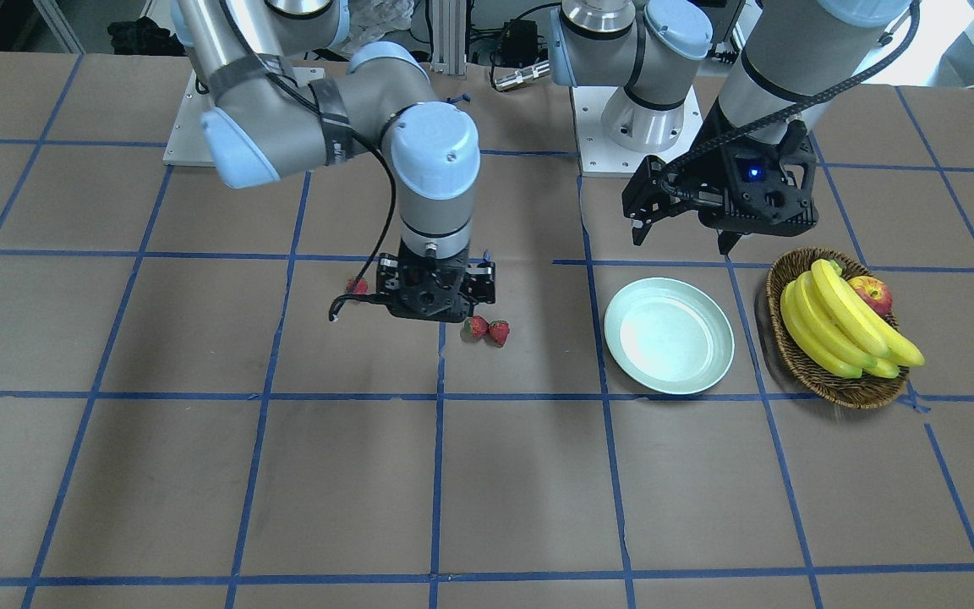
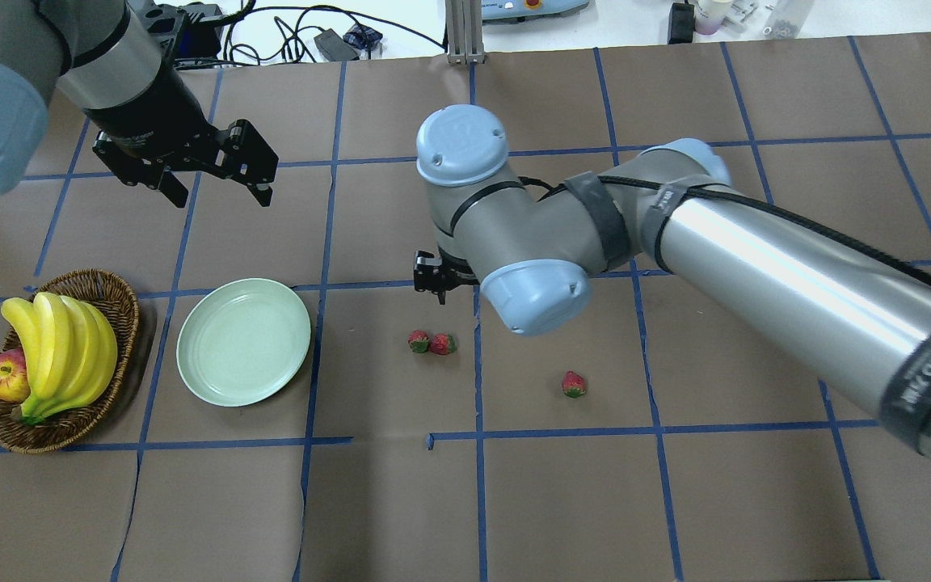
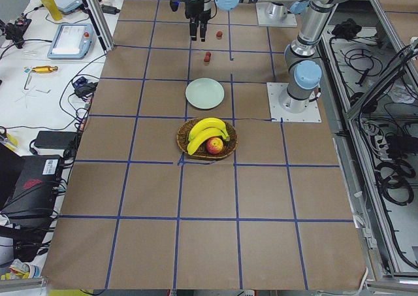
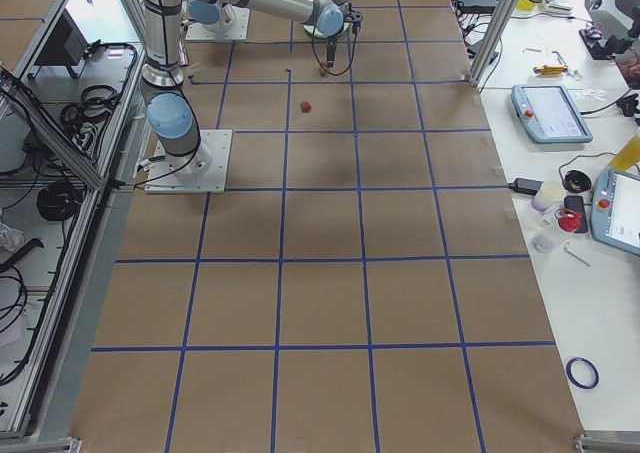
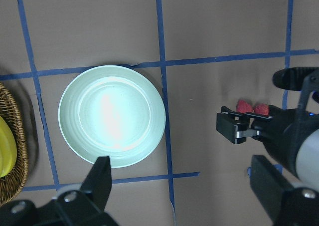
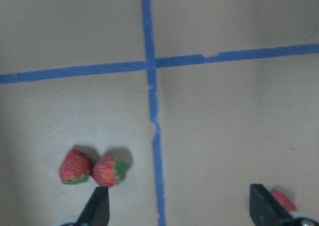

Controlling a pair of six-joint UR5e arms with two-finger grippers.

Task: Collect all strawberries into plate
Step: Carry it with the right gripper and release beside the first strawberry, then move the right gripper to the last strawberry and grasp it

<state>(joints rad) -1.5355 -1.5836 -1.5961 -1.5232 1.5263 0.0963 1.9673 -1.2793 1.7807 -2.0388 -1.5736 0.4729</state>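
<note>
Nearest the robot, the lone strawberry [image 2: 573,384] is lying on the bare desk [image 2: 676,501], well apart from the other two. Its cap seems to be facing the robot's side, though it is too small to be sure.

A little farther out, two strawberries are lying side by side and touching, just left of a blue tape line [image 6: 155,151]. The left berry [image 6: 74,166] is lying with its cap toward the robot and its tip pointing away, so its long axis is running near to far. The right berry [image 6: 110,171] is lying across the desk, cap toward the tape line. About level with them, off to the left, the plate [image 2: 243,341] is sitting empty, with a wicker basket [image 2: 130,311] of fruit beyond it on that side.

Farther again, the right claw [image 6: 179,211] is hovering above the desk just past the pair, fingers spread wide and gripping nothing. Farthest out, the left claw [image 2: 219,194] is hanging high beyond the plate, its fingers also apart and empty.

Nothing is collected yet, so this looks like the approach for the first pick. The next move calls for centring over one berry and descending. Because the two are touching, a finger is likely going to nudge the neighbour unless the wrist turns to close across the pair's line.
</note>
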